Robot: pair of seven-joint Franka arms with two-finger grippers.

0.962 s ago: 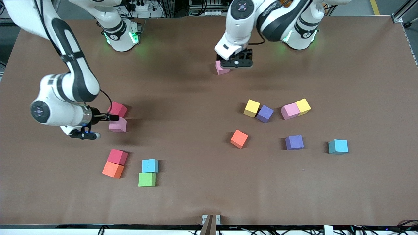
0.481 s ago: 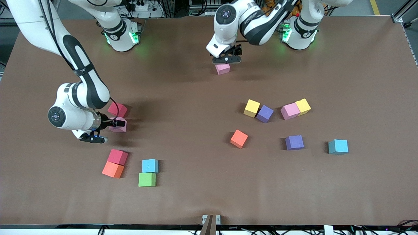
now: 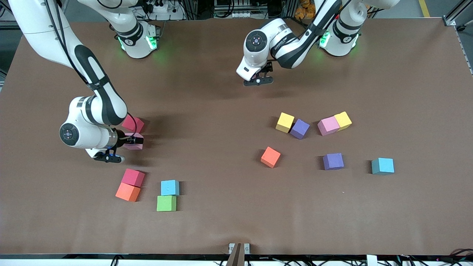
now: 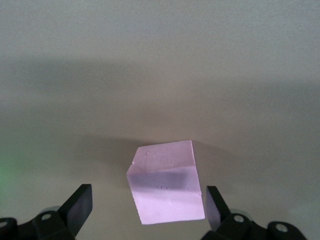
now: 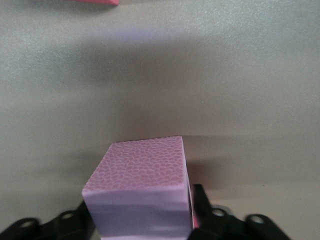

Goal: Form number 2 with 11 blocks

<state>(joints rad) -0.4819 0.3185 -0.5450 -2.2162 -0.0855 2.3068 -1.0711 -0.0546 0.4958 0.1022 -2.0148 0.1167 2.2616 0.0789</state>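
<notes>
My right gripper point(image 3: 135, 141) is low at the table, closing on a pink block point(image 3: 137, 146) that sits beside a red block point(image 3: 133, 123). In the right wrist view the pink block point(image 5: 142, 175) fills the gap between the fingers of the gripper point(image 5: 142, 217). My left gripper point(image 3: 258, 80) is low over another pink block near the bases and hides it in the front view. In the left wrist view that block point(image 4: 165, 182) rests on the table between the open fingers of the gripper point(image 4: 147, 196). No number 2 is in view.
Nearer the camera lie a red point(image 3: 133, 177), orange point(image 3: 128, 192), light blue point(image 3: 170, 187) and green block point(image 3: 166, 203). Toward the left arm's end lie yellow point(image 3: 285, 122), purple point(image 3: 299, 128), pink point(image 3: 328, 125), yellow point(image 3: 343, 120), orange point(image 3: 270, 157), purple point(image 3: 333, 161) and light blue point(image 3: 383, 166) blocks.
My right gripper has moved in around the pink block beside the red one. My left gripper has come down over the pink block near the bases, which now hides under it.
</notes>
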